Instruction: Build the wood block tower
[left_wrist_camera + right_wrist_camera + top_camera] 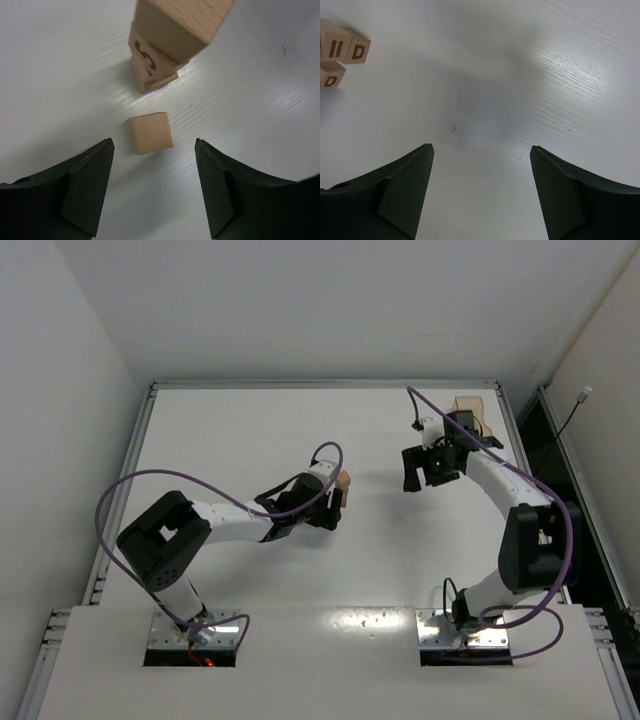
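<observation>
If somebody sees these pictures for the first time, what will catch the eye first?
First, the tower of tan wooden cubes near the middle of the table, standing just ahead of the left claw. Next, one loose cube lying on the table between that claw's open fingers, untouched. The right claw hangs open farther right, holding nothing.

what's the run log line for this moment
left gripper: open over loose block | tower: stands just beyond | right gripper: open, empty
</observation>
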`<move>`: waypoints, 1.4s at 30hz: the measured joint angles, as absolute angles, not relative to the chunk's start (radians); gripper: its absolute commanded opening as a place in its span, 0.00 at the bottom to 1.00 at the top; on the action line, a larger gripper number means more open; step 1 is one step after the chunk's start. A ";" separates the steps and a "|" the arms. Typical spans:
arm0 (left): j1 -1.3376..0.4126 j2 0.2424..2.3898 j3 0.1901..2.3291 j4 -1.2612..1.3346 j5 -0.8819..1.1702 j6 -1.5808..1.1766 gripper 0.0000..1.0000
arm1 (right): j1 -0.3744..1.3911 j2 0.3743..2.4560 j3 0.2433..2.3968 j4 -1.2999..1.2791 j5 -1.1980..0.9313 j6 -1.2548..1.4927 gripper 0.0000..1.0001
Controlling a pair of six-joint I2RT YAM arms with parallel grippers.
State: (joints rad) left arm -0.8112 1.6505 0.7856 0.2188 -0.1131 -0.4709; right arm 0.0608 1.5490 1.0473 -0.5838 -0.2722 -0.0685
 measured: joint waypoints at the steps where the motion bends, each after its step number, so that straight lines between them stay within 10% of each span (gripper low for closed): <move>1: -0.818 1.655 0.789 0.218 -0.115 -0.471 0.62 | 0.060 1.549 1.047 -0.583 -0.272 -0.068 0.75; 20: -0.836 1.721 0.844 0.218 -0.129 -0.471 0.56 | 0.032 1.549 1.047 -0.584 -0.278 -0.068 0.75; 42: -0.836 1.730 0.850 0.207 -0.196 -0.465 0.11 | 0.021 1.549 1.047 -0.583 -0.292 -0.068 0.75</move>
State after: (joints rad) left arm -0.8364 1.7298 0.8501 0.2066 -0.1955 -0.4648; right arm 0.0208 1.5494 1.0473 -0.5835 -0.2920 -0.0677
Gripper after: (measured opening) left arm 0.295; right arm 0.752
